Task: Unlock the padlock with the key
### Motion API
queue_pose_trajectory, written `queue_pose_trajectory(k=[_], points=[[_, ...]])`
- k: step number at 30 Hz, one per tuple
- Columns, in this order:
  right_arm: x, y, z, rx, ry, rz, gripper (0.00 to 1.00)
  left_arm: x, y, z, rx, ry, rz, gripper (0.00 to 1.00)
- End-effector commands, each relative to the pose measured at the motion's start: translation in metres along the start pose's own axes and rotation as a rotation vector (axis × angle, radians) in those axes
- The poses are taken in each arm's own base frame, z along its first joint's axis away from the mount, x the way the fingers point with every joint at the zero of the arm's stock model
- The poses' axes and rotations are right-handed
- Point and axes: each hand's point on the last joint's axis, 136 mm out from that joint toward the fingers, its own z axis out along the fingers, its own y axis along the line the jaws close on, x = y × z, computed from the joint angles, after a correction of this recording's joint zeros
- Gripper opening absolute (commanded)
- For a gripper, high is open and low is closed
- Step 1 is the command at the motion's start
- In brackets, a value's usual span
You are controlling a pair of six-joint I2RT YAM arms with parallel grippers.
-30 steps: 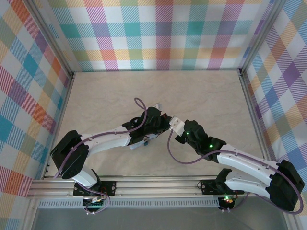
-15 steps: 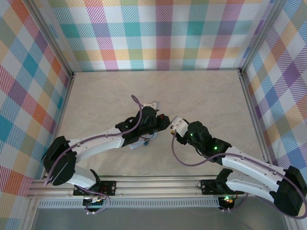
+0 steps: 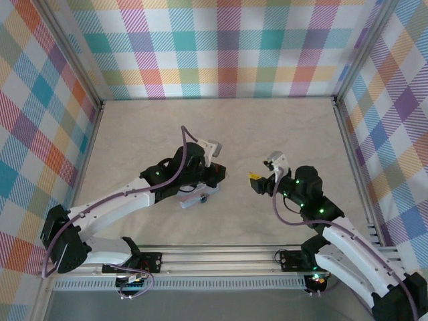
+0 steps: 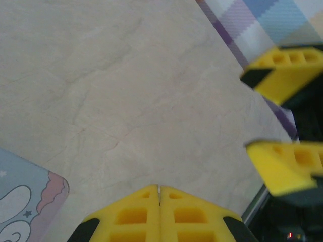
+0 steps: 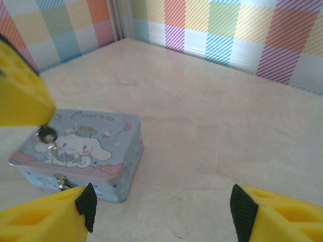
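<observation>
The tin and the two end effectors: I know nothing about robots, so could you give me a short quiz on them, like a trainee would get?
1. True or false: the tin rests on the table with its cartoon lid facing up.
2. The right end effector is: A open and empty; B shut on the tin; C shut on a cable.
3. Fill in: the ____ end effector has shut jaws and is nearer the tin.

Key: 1 true. 2 A. 3 left: the left end effector.
</observation>
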Motion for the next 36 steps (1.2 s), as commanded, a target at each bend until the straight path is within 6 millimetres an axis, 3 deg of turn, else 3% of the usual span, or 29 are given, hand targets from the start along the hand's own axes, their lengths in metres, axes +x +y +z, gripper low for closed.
queue_pose_trajectory(k=[1, 10, 16, 25, 36], points=[[-0.019, 0.021, -0.006, -0.188, -0.086, 0.145, 0.76, 0.002, -0.02, -0.011, 0.1, 0.057, 0.144, 0.0], [-0.018, 0.011, -0.014, -0.261, -0.131, 0.341, 0.92, -0.019, -0.026, -0.024, 0.232, 0.045, 0.234, 0.0], [-0.018, 0.021, -0.019, -0.334, -0.144, 0.357, 1.0, -0.02, -0.029, -0.034, 0.313, 0.087, 0.289, 0.0], [-0.03, 0.044, -0.025, -0.508, -0.168, 0.332, 1.0, -0.018, -0.042, -0.044, 0.41, 0.111, 0.34, 0.0], [-0.038, 0.052, -0.02, -0.625, -0.174, 0.311, 1.0, -0.018, -0.052, -0.044, 0.511, 0.125, 0.35, 0.0]])
